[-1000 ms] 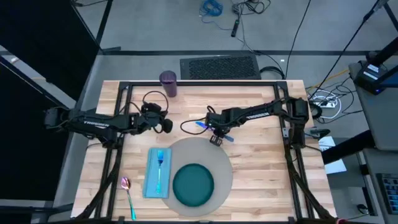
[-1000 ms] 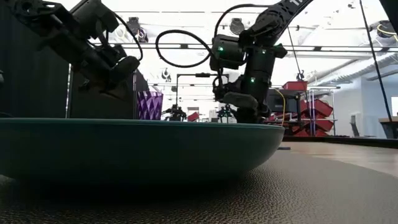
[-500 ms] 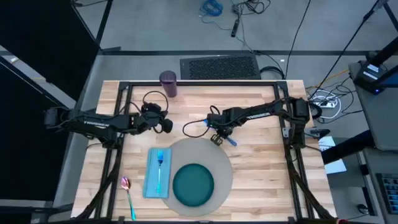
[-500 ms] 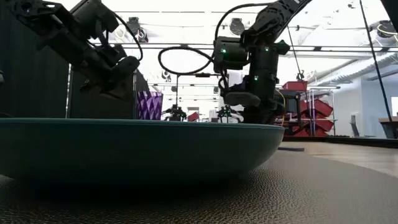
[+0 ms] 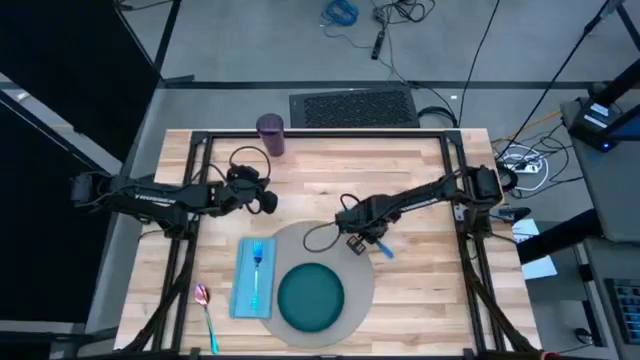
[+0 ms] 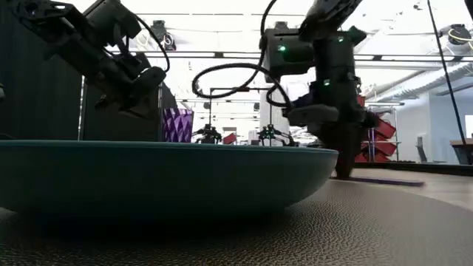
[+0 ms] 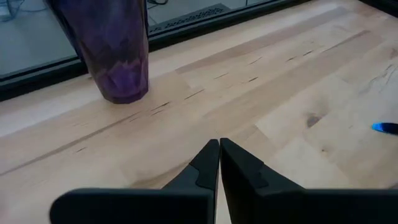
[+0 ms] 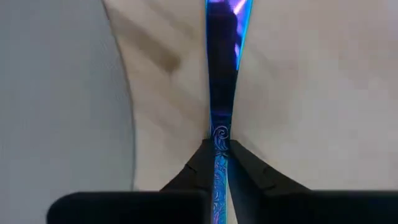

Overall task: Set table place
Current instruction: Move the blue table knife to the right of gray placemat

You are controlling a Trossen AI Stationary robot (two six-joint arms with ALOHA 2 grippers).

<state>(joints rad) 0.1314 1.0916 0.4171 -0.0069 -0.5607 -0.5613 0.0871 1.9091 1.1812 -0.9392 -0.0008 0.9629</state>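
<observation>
My right gripper (image 5: pixel 358 243) is shut on the blue knife (image 5: pixel 383 250), low over the table (image 5: pixel 420 160) just off the far right rim of the round grey mat (image 5: pixel 350 250). On the mat sits the teal plate (image 5: pixel 311 296); the light blue napkin (image 5: pixel 254 285) lies mostly on the wood, over the mat's left edge, with the blue fork (image 5: pixel 257 262) on the napkin. The pink-bowled spoon (image 5: pixel 205 305) lies on the wood left of the mat. The purple cup (image 5: pixel 270 133) stands at the far edge. My left gripper (image 5: pixel 268 200) hangs shut and empty above the table's left middle. My right gripper pinches the knife's patterned handle (image 8: pixel 219 138) between its two fingers (image 8: pixel 245 165). They come from above, pointing down, and the knife runs out ahead of them. Its free part (image 6: pixel 384 179) lies flat at table level beside the mat.
Black frame rails (image 5: pixel 320 135) run along the table's far edge and down both sides. A loose black cable (image 5: pixel 318 235) loops from the right wrist over the mat's far rim. Bare wood lies right of the mat and between the two arms.
My right gripper has carried the knife from the table's middle toward the near edge and a little right, and is now beside the mat's far right rim. The knife has stayed low at table level. My left arm has kept still.
</observation>
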